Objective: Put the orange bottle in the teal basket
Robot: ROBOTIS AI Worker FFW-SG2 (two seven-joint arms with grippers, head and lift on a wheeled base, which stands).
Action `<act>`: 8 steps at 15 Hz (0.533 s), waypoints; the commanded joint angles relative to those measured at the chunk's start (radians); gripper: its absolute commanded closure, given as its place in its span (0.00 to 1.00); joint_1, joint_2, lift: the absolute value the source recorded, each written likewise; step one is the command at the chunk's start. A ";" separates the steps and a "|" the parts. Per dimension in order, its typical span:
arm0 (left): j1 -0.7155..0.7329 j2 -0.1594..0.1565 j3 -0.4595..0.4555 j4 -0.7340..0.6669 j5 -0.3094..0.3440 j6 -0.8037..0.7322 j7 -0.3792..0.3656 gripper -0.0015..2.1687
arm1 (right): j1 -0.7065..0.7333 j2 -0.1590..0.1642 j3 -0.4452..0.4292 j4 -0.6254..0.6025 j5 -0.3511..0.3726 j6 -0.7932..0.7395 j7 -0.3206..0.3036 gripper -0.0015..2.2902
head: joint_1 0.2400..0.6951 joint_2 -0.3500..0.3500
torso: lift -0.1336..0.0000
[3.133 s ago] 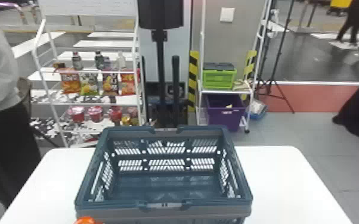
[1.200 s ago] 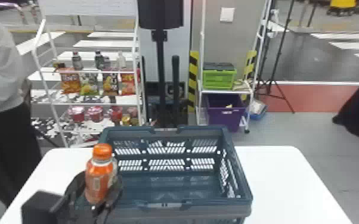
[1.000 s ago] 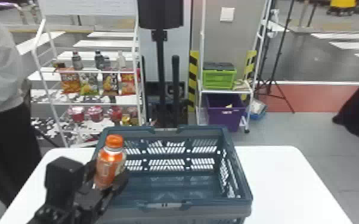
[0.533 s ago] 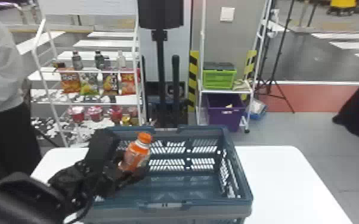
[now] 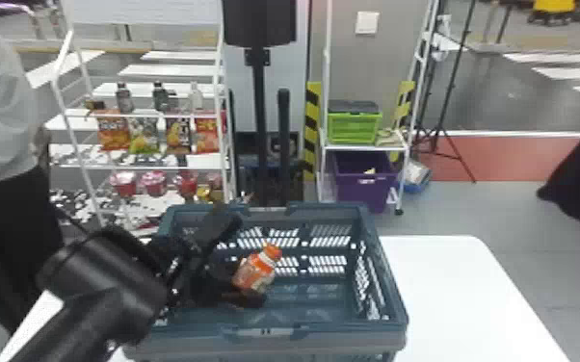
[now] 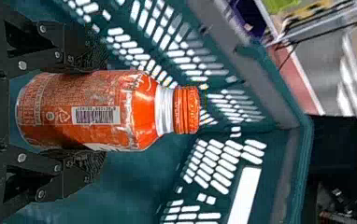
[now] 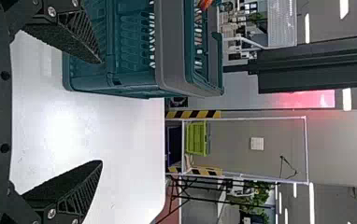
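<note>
Clenched from both sides, the left gripper (image 6: 101,110) grasps the orange bottle (image 6: 74,88) in the left wrist view. Its cap (image 6: 186,109) stands clear of the jaws, and beyond them rises the wall of the teal basket (image 6: 303,154). Between the jaws the label carries a barcode (image 6: 96,115) and a recycling mark (image 6: 62,115), with fine print I leave unread.

In the head view the jaws hold the bottle inside the basket's rim, tilted, cap leaning away from the arm. The step in hand looks to be setting down. I would lower until the base meets the floor, ease the wrist round so the bottle stands straighter, then part both fingers evenly; letting go at this slant could topple it. Back the jaws off before lifting, so neither finger drags the bottle or snags the rim. Far beyond the jaws are printed snack packets (image 5: 112,130), their lettering too small to make out.

In the right wrist view the right gripper (image 7: 101,112) is released and empty, its fingers wide apart with white table (image 7: 134,135) beyond them; the basket stands past one finger.
</note>
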 commanded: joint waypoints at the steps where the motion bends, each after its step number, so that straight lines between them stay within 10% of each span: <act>1: -0.059 -0.084 -0.017 0.164 -0.115 -0.040 -0.043 0.29 | 0.000 0.010 0.003 -0.001 0.012 -0.003 -0.001 0.06 | 0.57 0.50 | 1.00; 5: -0.035 -0.215 0.086 0.250 -0.369 -0.147 -0.084 0.04 | 0.000 0.011 0.014 -0.008 0.029 0.000 -0.004 0.06 | 0.57 0.50 | 1.00; 8: -0.016 -0.225 0.122 0.232 -0.380 -0.172 -0.091 0.03 | 0.002 0.011 0.019 -0.013 0.040 0.000 -0.014 0.06 | 0.57 0.50 | 1.00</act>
